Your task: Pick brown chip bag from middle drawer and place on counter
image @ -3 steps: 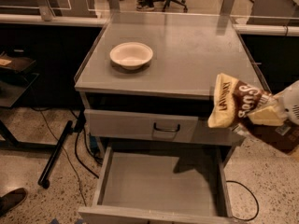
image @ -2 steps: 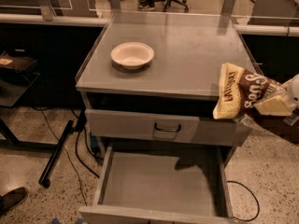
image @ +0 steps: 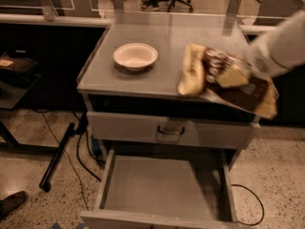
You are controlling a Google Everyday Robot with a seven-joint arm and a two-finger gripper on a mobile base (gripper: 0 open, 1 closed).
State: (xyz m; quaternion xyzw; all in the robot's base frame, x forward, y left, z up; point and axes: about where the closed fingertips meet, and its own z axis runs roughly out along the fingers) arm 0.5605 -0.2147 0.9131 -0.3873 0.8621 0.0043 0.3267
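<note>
**Chip bag held over the worktop's right front corner**

At the far left, a dark rounded shoe is resting on the speckled stone floor, and a slim black bar is slanting down to the floor beside the cabinet. On the left half of the broad, flat grey metal worktop, a round, smooth white bowl is sitting upright, well apart from the bag.

Below the worktop, a grey drawer front with a dark curved handle is sitting shut. Under it, the wide shallow grey metal middle drawer is standing pulled out, showing its smooth flat floor and low side walls.

Towards the right, the crinkly dark brown chip bag, with cream-yellow ends, is hanging tilted above the worktop's right front corner, its lower right end reaching out past the edge. The pale hand is clamping the brown chip bag near its middle, the fingers pressing together on the foil. The white, rounded arm is reaching in from the right edge.
</note>
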